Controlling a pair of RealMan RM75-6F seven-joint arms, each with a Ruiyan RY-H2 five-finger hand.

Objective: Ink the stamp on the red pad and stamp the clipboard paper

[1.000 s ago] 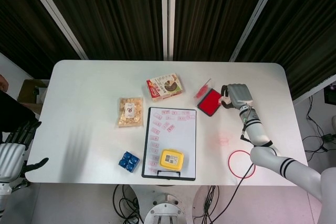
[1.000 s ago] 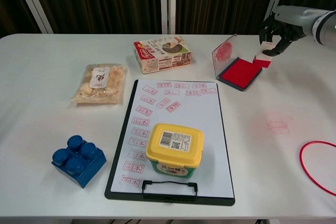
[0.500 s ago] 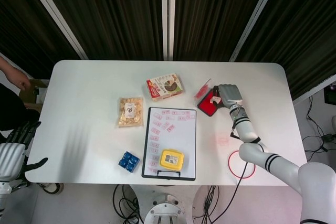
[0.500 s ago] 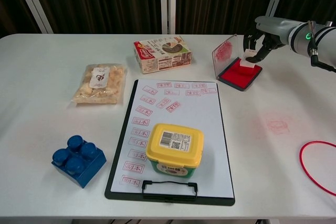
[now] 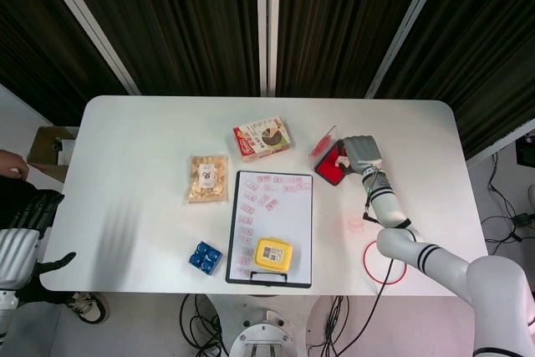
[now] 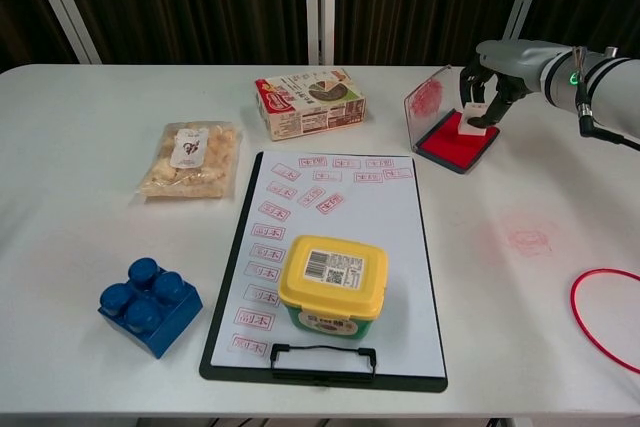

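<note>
- Right hand point(image 6: 487, 90) grips the stamp point(image 6: 474, 119), fingers curled round its upper part; the stamp's white body stands about upright, face down on the red pad point(image 6: 460, 141). From chest view it looks touching or just about touching the red surface; can't confirm pressure.
- Pad sits on the bench point(image 6: 90, 247) with its clear lid point(image 6: 427, 105) propped up on the far-left side; that lid stands between the pad and the cake box.
- Key relation: clipboard paper point(image 6: 345, 209) lies from the right hand toward the robot's left and nearer the robot. Clipboard long axis runs near-to-far. Right hand is by far the nearer one.
- Free paper looks limited: rows of red marks along the far edge and the left side, and a yellow-lidded tub point(image 6: 333, 285) sits on the near part. Open patch is mid-right, my guess for the target.
- Left hand point(image 5: 33, 232) hangs off the bench's left edge, fingers apart, holding nothing; well apart from everything.
- Versus a second ago: the right hand was beside the pad's right edge with the stamp held clear of it; now it's over the pad with the stamp down on the red. Bench items unmoved.
</note>
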